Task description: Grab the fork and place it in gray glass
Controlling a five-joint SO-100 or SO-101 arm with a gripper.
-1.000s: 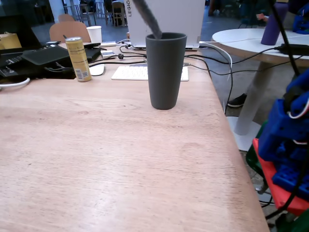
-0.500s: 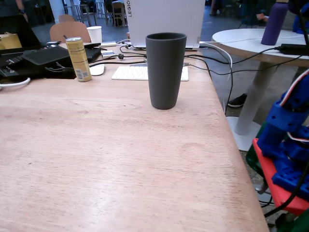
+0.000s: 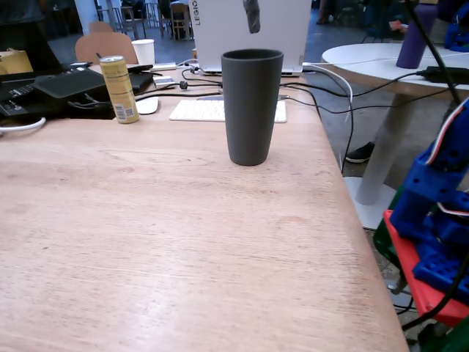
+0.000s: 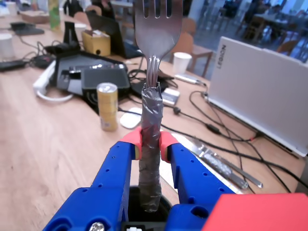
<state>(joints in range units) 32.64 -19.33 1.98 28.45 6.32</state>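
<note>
The gray glass [image 3: 251,106] stands upright on the wooden table, right of centre towards the back in the fixed view. My blue gripper [image 4: 150,142] with red pads is shut on the taped handle of the fork [image 4: 155,33], tines pointing up in the wrist view. In the fixed view the gripper is out of frame. Only a gray taped end [image 3: 251,15] hangs at the top edge, just above the glass's mouth. The glass does not clearly show in the wrist view.
A yellow can [image 3: 119,89], a white paper cup [image 3: 143,51], a white laptop [image 3: 249,33], a keyboard [image 3: 201,110] and cables lie behind the glass. The table's right edge [image 3: 352,220] is close. The blue and red arm base [image 3: 432,242] stands beyond it.
</note>
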